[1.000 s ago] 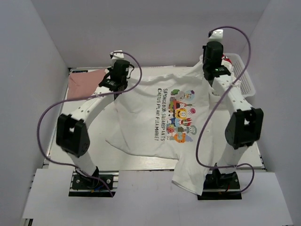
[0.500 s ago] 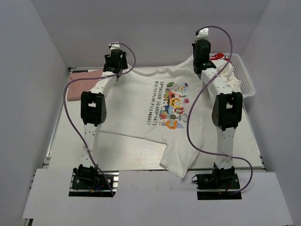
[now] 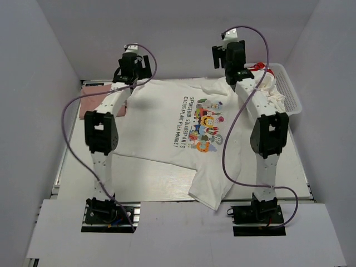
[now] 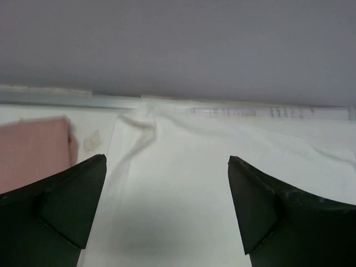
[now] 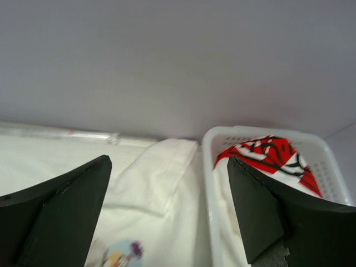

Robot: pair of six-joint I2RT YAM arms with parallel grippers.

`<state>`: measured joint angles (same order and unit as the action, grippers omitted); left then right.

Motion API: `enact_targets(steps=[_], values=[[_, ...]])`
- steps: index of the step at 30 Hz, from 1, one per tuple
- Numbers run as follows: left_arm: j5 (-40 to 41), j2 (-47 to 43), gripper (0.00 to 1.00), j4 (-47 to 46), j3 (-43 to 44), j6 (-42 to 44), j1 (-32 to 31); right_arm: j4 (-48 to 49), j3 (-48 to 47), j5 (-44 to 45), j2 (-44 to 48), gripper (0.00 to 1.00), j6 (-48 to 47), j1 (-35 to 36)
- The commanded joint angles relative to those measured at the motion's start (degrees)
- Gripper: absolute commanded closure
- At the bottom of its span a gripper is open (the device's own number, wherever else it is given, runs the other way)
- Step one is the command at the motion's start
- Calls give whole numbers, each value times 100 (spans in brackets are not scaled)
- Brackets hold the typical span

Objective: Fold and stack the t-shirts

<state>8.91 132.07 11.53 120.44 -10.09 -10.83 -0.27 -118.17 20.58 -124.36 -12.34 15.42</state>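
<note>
Lying spread over the table [image 3: 75,156], print up and turned sideways, the cartoon tee [image 3: 167,133] is no longer being gripped. A second ago both grippers were being kept clamped on its far edge while it was being dragged toward the back wall. Now that edge is being left on the table close to the wall.

The left gripper [image 4: 167,161] is being held with its fingers spread wide, nothing between them, well above the tee's far left corner. The right gripper [image 5: 169,161] is likewise being held wide apart and empty over the far right corner. The cloth is lying mostly flat, so the laying-out is judged done and folding is judged to be next.

One near corner is being left bunched and draped over the table's near edge, between the arm bases, and is likely to need smoothing first.

The pink tee [image 4: 33,153] is lying at the far left, just beside the cartoon tee; whether the two are overlapping cannot be told. The basket [image 5: 207,167] is standing at the far right, close against the tee, with a red-printed tee [image 5: 267,153] being kept inside. Both are crowding the corners where the fingers would be brought down.
</note>
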Motion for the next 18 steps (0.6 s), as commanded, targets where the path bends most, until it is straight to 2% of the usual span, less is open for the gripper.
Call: enact_targets(steps=[1,2,3,5,6,8,11,13,18], values=[[-214,-1787,0,227,-1379,-221,-77,-806,381,-397,1313,9,659,233],[-266,-2095,0,175,-1836,-317,-129,-1225,817,-536,1483,9,1028,320],[-345,-2376,0,78,-2728,-440,-130,-1334,1370,-590,1632,9,1484,330],[-477,-3141,0,-54,-3568,-827,-130,-1589,2249,-643,2291,9,2047,348],[-478,-3352,0,-220,-4294,-907,-78,-1651,2489,-678,2545,9,2521,356],[-364,-3748,0,-274,-5026,-1074,-77,-1861,3436,-818,2818,9,3067,348],[-205,-3803,0,164,-5503,-1504,-77,-2518,4029,-994,2899,9,3386,356],[-493,-3750,0,244,-5706,-1645,-77,-2731,4352,-837,2873,9,3527,348],[-233,-3451,0,603,-6041,-1944,-77,-2741,4671,-748,2654,9,3563,347]])
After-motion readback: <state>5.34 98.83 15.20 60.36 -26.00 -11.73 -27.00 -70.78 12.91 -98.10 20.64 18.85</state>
